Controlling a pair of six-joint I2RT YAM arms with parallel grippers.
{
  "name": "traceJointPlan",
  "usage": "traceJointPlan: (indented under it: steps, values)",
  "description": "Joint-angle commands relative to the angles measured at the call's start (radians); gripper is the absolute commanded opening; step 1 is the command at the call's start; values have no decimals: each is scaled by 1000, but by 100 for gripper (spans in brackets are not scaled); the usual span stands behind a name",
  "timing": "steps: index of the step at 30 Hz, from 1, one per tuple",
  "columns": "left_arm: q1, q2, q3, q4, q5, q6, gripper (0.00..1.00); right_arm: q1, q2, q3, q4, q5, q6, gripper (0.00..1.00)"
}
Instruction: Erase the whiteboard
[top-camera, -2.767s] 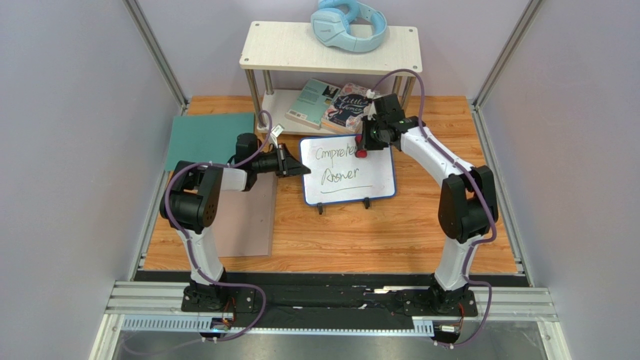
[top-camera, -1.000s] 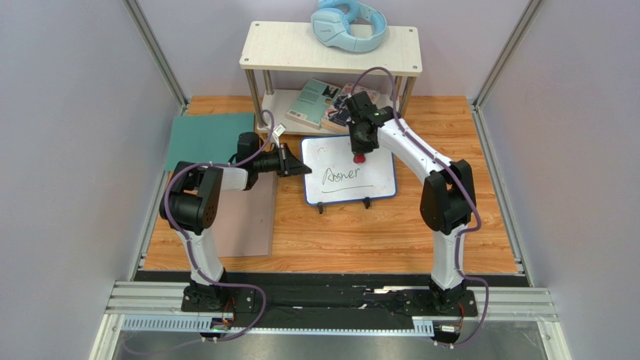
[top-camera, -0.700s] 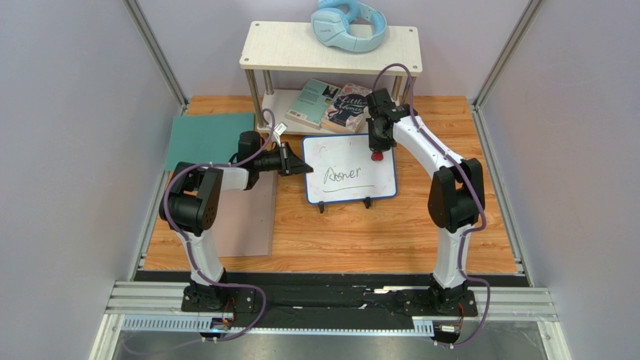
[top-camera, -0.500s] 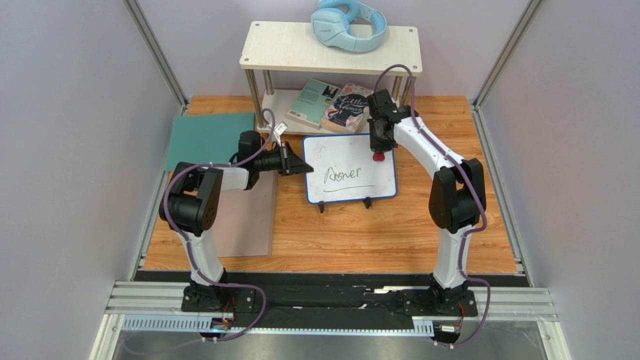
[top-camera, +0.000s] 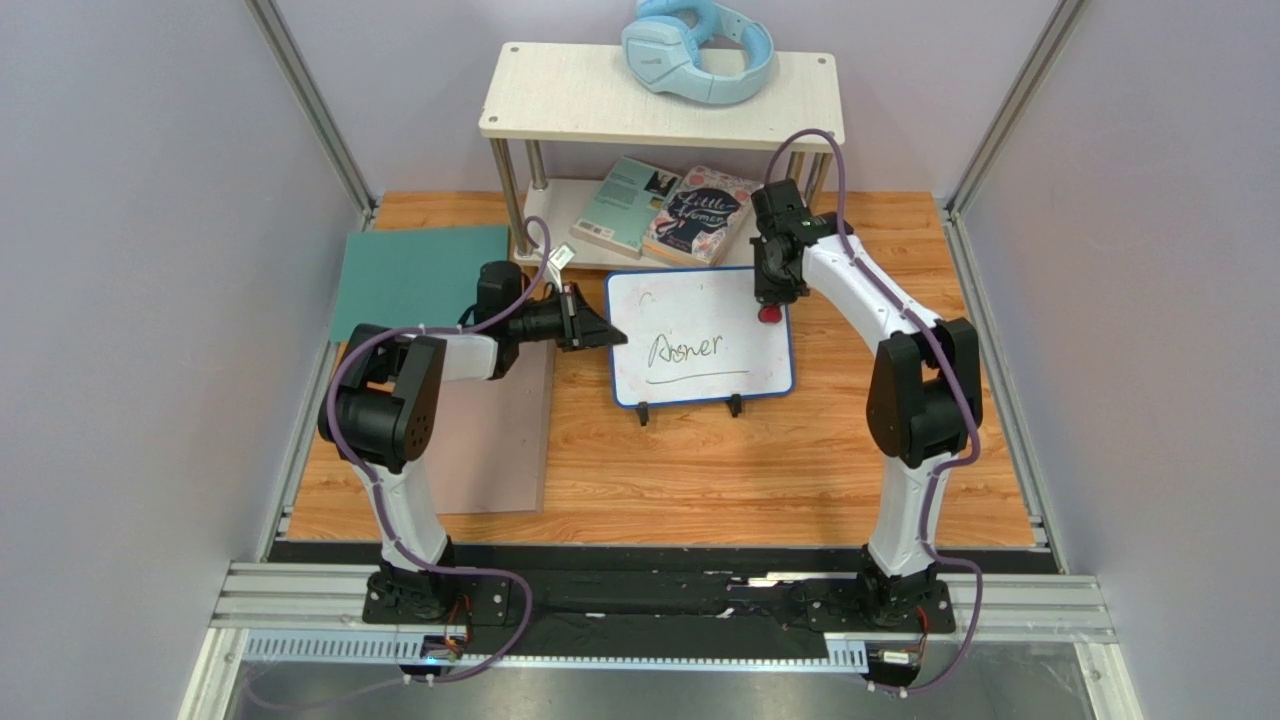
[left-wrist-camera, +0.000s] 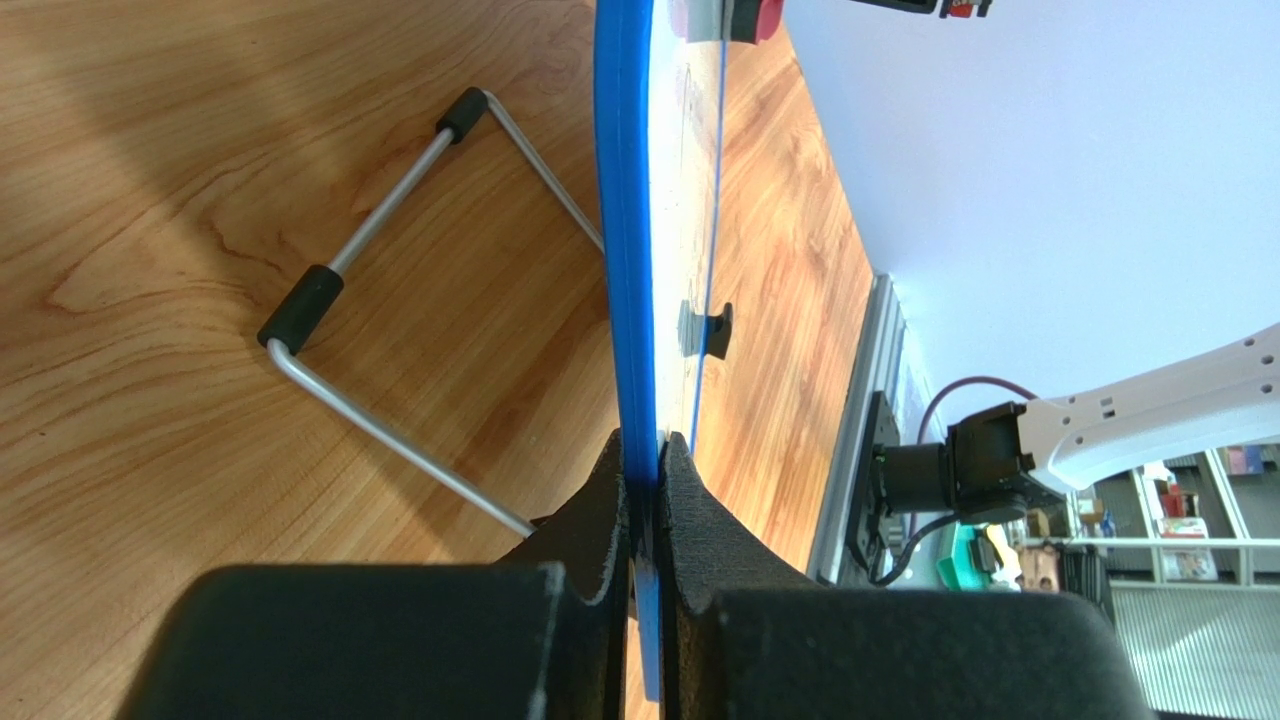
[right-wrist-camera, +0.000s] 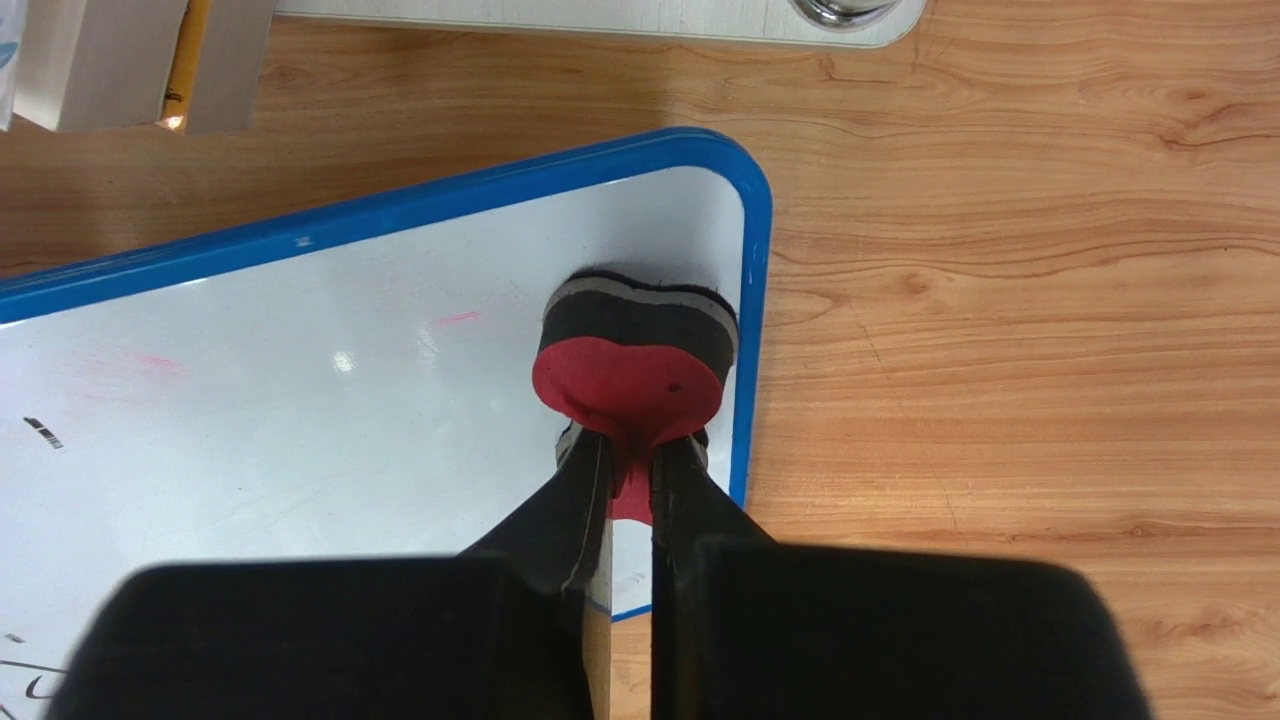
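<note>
The right gripper (right-wrist-camera: 630, 458) pinches a red eraser (right-wrist-camera: 639, 360), pressed onto the whiteboard (top-camera: 706, 308) at its far right corner. The left gripper (left-wrist-camera: 643, 468) clamps the whiteboard's left edge. The whiteboard stands centrally on the table (top-camera: 721, 473), toward its far edge.

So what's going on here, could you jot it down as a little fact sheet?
Whiteboard: blue-framed, propped on a wire stand on the wooden table
Writing: one word and an underline, lower part; upper part blank but for a small stroke at the left
Left gripper: shut on the board's left edge
Right gripper: shut on a red eraser, at the board's far right corner
Left to do: wipe the remaining writing
</note>
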Motion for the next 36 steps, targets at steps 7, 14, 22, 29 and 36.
traceJointPlan:
  steps: [7,14,22,29,36]
  values:
    - [1,6,-1,-37,-91,117,0,107,-36,-62,146,13,-64,0]
    - [-1,5,-1,-37,-86,121,0,239,83,131,64,85,-81,0]
    - [-1,3,-1,-37,-85,121,0,351,224,313,-35,111,-98,0]
    - [-1,5,1,-37,-85,123,0,447,224,281,16,79,-101,0]
    - [-2,6,1,-37,-83,121,0,509,244,313,22,-37,-124,0]
